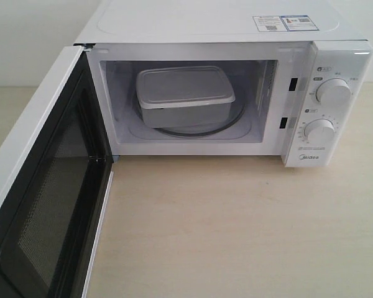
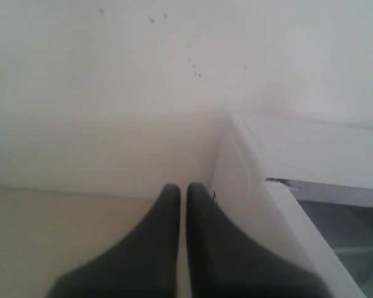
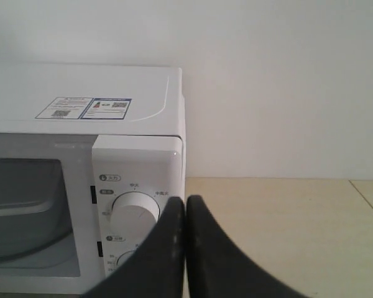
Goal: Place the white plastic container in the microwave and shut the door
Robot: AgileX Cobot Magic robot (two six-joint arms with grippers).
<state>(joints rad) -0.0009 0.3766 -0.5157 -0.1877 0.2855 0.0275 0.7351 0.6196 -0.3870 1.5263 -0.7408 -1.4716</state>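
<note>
Nearest you, the door (image 1: 43, 205) stands swung wide over the counter (image 1: 236, 230). Your white plastic container (image 1: 185, 93) sits inside the microwave (image 1: 205, 22), while your left claw (image 2: 182, 189) and right claw (image 3: 185, 202) are both closed, holding nothing.

Cavity mouth: open and unblocked, though the white plastic container (image 1: 185, 93) takes up the middle of the microwave (image 1: 217, 25).
Left flank: the door (image 1: 43, 186) stands wide, walling off that side.
Front tabletop (image 1: 236, 230): bare, free passage.
Behind door: the wall (image 2: 112, 93) seems close; the view is blurred.
</note>
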